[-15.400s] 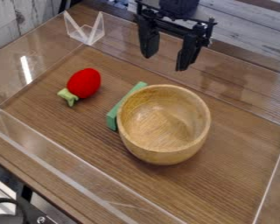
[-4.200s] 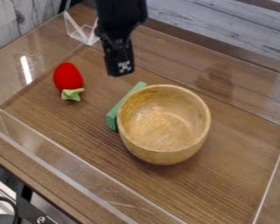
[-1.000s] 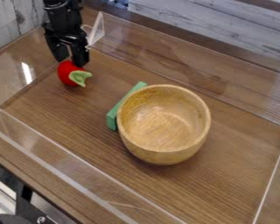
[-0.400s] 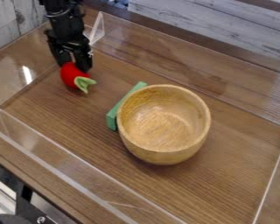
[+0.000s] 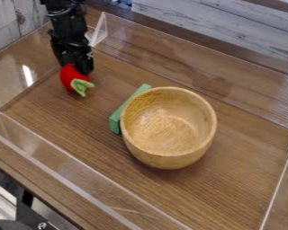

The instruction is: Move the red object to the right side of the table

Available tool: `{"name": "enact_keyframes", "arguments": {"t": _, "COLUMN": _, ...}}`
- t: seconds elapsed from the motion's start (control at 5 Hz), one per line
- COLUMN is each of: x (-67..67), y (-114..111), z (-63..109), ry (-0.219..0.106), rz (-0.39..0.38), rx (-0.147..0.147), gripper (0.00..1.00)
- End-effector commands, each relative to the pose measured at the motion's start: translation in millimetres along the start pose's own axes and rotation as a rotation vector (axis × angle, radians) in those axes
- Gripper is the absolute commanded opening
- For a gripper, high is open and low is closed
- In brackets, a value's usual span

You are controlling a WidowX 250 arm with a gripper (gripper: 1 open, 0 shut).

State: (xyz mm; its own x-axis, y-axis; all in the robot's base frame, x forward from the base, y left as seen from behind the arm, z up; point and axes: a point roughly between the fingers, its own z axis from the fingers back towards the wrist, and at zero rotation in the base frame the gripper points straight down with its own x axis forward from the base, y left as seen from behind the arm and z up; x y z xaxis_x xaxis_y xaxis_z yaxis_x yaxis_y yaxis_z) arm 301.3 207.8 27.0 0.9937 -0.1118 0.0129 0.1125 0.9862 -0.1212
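Leftward, red object point(image 5: 76, 79) under spread claw point(image 5: 75, 65), near acrylic wall point(image 5: 14, 56)

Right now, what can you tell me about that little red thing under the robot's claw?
The red object is a small, rounded toy shaped like a strawberry, with a pale green leafy end pointing right, toward the wooden bowl. It lies on the table near the far left corner. The gripper hangs straight down over it, fingers spread either side of its top, hiding part of it. Whether they touch it is unclear.
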Motion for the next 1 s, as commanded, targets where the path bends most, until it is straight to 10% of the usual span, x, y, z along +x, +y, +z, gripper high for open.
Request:
{"name": "enact_keyframes", "arguments": {"t": 0.0, "x": -0.3, "y": 10.7, "z": 16.4, "ry": -0.014, "rz": -0.071, "rx": 0.002, "gripper": 1.00}}
{"name": "enact_keyframes", "arguments": {"t": 0.2, "x": -1.3, "y": 7.7, "z": 7.8, "ry": -0.017, "rz": -0.046, "rx": -0.015, "gripper": 1.00}}
{"name": "enact_keyframes", "arguments": {"t": 0.4, "x": -2.3, "y": 3.2, "z": 1.8, "ry": -0.023, "rz": -0.022, "rx": -0.032, "gripper": 0.00}}
{"name": "enact_keyframes", "arguments": {"t": 0.6, "x": 4.6, "y": -11.5, "z": 21.7, "ry": -0.056, "rz": -0.056, "rx": -0.009, "gripper": 1.00}}
{"name": "enact_keyframes", "arguments": {"t": 0.8, "x": -1.6, "y": -22.1, "z": 41.2, "ry": -0.093, "rz": -0.019, "rx": 0.010, "gripper": 0.00}}
